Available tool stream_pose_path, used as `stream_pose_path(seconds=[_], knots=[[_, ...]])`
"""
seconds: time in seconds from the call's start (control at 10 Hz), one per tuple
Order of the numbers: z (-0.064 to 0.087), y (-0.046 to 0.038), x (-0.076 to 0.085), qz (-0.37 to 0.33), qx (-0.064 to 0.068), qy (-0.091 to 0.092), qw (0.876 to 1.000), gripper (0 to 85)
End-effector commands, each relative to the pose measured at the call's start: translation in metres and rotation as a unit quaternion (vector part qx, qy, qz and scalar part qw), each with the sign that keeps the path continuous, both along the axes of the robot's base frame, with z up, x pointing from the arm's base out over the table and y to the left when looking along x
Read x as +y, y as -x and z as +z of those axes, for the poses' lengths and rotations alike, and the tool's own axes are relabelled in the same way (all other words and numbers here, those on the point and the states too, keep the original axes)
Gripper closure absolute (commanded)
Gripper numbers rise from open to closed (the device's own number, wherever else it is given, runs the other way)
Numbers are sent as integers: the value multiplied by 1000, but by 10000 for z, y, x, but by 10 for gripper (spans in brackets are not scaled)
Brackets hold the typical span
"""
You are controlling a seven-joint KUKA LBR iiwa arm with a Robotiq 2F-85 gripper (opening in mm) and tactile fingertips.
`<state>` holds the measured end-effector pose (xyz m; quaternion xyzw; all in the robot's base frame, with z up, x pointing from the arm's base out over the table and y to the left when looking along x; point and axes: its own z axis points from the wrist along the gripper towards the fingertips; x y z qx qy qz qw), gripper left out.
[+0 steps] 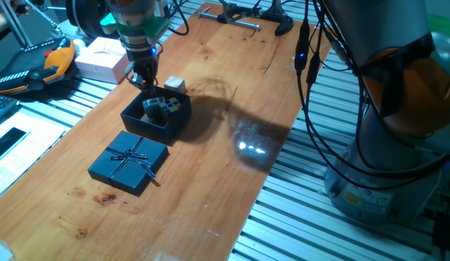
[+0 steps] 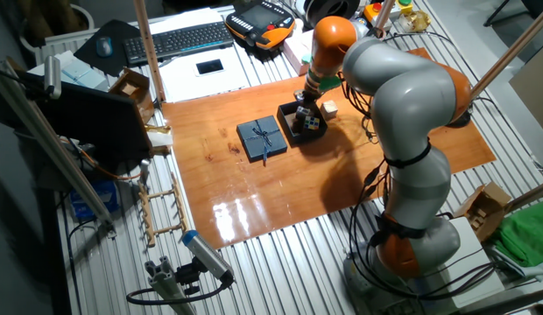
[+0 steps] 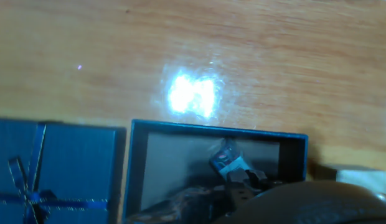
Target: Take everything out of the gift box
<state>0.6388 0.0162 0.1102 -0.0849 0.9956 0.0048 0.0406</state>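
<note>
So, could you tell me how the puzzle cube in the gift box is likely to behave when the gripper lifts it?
The puzzle cube looks rigid and flat-sided, so it probably won't roll. Its glossy faces may slip. Being small beside the gift box, it is likely light.

Wooden tabletop [image 1: 210, 109] carries the open gift box [image 1: 157, 116] upper left, its lid [image 1: 129, 161] below, white cube [image 1: 174, 84] just above.

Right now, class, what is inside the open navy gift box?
The gift box holds a multicoloured puzzle cube, with the gripper reaching down into it. The gripper covers part of the floor. The white cube sits outside on the table.
</note>
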Motion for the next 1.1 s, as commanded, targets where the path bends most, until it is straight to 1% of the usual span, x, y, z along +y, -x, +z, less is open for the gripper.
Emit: stream_pose_path(seconds=[0.0, 0.2, 0.3, 0.4, 0.5, 0.6, 0.7, 0.8, 1.0], knots=[[-6, -2, -1, 138, 0, 3, 990, 840], [-32, -4, 6, 138, 1, 7, 990, 840], [-34, -3, 8, 138, 1, 8, 990, 823], [-33, -3, 8, 138, -2, 11, 990, 790], [-35, -3, 9, 138, -8, 13, 990, 670], [-46, -6, 10, 138, -14, 15, 990, 627], [-60, -7, 14, 138, -17, 14, 990, 557], [-83, -11, 15, 137, -18, 13, 990, 530], [-167, -11, 24, 137, -22, 15, 990, 523]])
